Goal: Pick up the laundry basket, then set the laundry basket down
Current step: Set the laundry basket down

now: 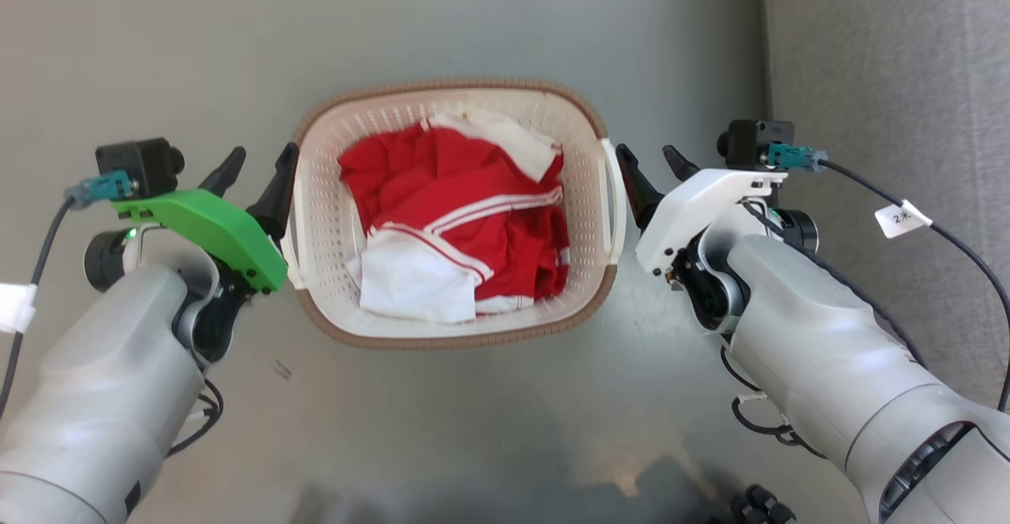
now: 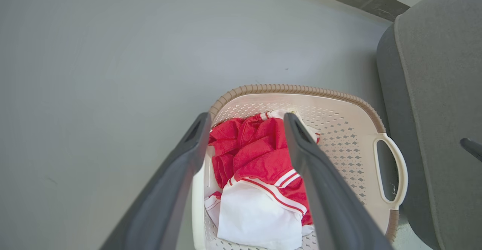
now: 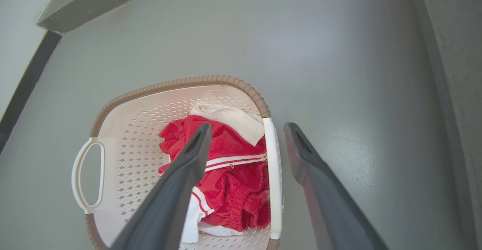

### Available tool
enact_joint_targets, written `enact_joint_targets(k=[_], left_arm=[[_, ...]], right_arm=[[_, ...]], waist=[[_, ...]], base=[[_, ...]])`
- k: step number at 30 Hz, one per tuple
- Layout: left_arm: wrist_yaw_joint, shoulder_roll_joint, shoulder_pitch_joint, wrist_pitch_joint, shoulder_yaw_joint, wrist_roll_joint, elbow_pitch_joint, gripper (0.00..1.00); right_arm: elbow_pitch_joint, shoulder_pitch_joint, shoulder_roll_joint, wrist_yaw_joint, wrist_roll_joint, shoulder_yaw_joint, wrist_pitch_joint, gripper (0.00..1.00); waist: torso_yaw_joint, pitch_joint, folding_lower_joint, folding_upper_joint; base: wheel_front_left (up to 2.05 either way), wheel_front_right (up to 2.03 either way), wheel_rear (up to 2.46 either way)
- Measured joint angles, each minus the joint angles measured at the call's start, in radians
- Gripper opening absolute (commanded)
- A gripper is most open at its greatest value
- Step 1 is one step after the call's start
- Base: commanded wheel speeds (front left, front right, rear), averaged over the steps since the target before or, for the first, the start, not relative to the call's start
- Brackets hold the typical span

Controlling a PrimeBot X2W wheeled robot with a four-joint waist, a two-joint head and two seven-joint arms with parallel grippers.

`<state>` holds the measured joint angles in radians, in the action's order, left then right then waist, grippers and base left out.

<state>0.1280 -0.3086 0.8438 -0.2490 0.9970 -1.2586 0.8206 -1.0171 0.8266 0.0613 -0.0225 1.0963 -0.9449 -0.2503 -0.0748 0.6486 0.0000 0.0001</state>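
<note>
Closest to cam: L end effector (image 2: 246,124), released, jaws wide apart, straddling the near side handle (image 2: 199,205) of the laundry basket (image 2: 339,137). One finger is outside the rim, the other over the contents. Contact w/ handle: can't tell, prob. just off it.

R end effector (image 3: 248,127) is the same on the opp. side: released, jaws apart, white handle bar (image 3: 274,174) between them, not clamped.

Head view: the two end effectors flank the basket, L w/ green housing, R w/ white housing, pale forearms running to the lower corners. Basket sits upright on grey floor (image 1: 158,50), centre of view, brown rim all round. Inside: crumpled red-and-white clothes (image 1: 465,208) covering the bottom. Grey sofa (image 1: 892,74) on robot's right of basket, near but apart.
</note>
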Motion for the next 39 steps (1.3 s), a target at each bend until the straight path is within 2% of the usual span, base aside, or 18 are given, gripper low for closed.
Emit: enact_joint_targets(k=[9, 18, 34, 39], left_arm=[[0.0, -0.004, -0.048, 0.0, -0.074, 0.05, -0.032, 1.0], [0.0, -0.007, -0.115, 0.0, -0.18, 0.117, -0.098, 1.0], [0.0, 0.01, -0.283, 0.0, -0.314, 0.289, -0.196, 1.0], [0.0, 0.005, -0.316, -0.002, -0.374, 0.315, -0.225, 1.0]], right_arm=[[0.012, -0.012, 0.001, 0.013, -0.07, 0.073, 0.0, 1.0], [0.104, -0.081, 0.043, 0.014, -0.147, 0.2, 0.0, 1.0], [0.285, -0.285, 0.077, 0.012, -0.333, 0.335, 0.0, 1.0], [0.345, -0.312, 0.077, 0.002, -0.377, 0.368, 0.0, 1.0]], waist=[[0.006, -0.127, -0.0001, 0.0], [0.012, -0.257, -0.0001, 0.0], [0.027, -0.485, -0.0001, 0.0], [0.03, -0.531, -0.0001, 0.0]], base=[[0.0, 0.0, 0.0], [0.0, 0.0, 0.0], [0.0, 0.0, 0.0], [0.0, 0.0, 0.0]])
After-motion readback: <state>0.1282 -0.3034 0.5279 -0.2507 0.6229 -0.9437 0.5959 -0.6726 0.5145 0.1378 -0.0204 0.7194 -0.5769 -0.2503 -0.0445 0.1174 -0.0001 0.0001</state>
